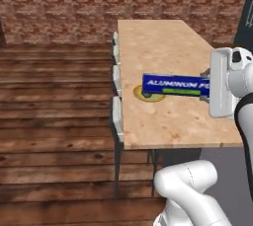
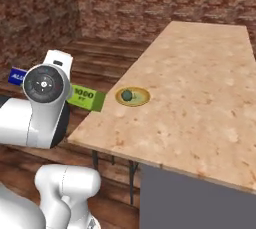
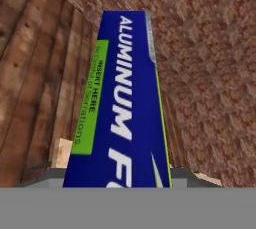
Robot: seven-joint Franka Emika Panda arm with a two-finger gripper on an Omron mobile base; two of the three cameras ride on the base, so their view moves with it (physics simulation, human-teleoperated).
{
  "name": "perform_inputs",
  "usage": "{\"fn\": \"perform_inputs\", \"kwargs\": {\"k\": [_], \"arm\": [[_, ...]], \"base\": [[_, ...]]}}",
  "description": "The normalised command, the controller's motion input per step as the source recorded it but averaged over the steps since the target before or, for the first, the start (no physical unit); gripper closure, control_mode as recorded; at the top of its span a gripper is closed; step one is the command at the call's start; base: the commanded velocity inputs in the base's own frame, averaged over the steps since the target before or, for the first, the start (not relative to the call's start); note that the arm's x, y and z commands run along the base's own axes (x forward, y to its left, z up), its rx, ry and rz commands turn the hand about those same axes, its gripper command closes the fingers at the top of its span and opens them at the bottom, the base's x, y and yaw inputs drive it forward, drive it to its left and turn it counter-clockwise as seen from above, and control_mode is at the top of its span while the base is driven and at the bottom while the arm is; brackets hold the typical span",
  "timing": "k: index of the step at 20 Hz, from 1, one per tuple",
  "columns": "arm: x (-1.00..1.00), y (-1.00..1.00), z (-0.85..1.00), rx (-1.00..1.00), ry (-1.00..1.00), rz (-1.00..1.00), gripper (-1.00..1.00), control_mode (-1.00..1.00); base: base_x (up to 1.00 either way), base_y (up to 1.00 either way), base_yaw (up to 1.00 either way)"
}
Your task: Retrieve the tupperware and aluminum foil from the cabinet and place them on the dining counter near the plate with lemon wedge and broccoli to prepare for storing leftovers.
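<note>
One item in transit: the aluminum foil [image 1: 174, 85] is being carried level, long axis horizontal, above the near end of the dining counter, here the tabletop [image 1: 168, 47]. The tool [image 1: 210, 88] is pinching the box around its middle, though its tips are hidden behind the white hand in the left base view, so I'm inferring the clamp from the box hanging there unsupported. Held by the middle like that, one end is cantilevering out toward 9 o'clock, over the plate [image 1: 149, 95] in that view. From the right base view the lime-green end [image 2: 86, 98] is poking past the tabletop's near-left edge, at 9 o'clock from the plate, so I'm reading it as hovering around the edge, not yet fully over the wood. The broccoli [image 2: 127, 95] is sitting on the plate; lemon wedge too small to pick out. Tupperware: can't say where it is. Level carry is probably keeping it ready for a flat set-down beside the plate. Risk: box pivoting in the middle grip.
</note>
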Motion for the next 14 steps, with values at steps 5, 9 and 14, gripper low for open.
{"fn": "perform_inputs", "kwargs": {"k": [5, 9, 14], "arm": [[0.00, 0.00, 0.00, 0.00, 0.00, 0.00, 1.00, 1.00], [0.00, 0.00, 0.00, 0.00, 0.00, 0.00, 1.00, 1.00], [0.00, 0.00, 0.00, 0.00, 0.00, 0.00, 1.00, 1.00]], "base": [[0.40, 1.00, -0.58], [0.39, 0.97, -0.71], [0.38, 0.91, -0.74]]}}
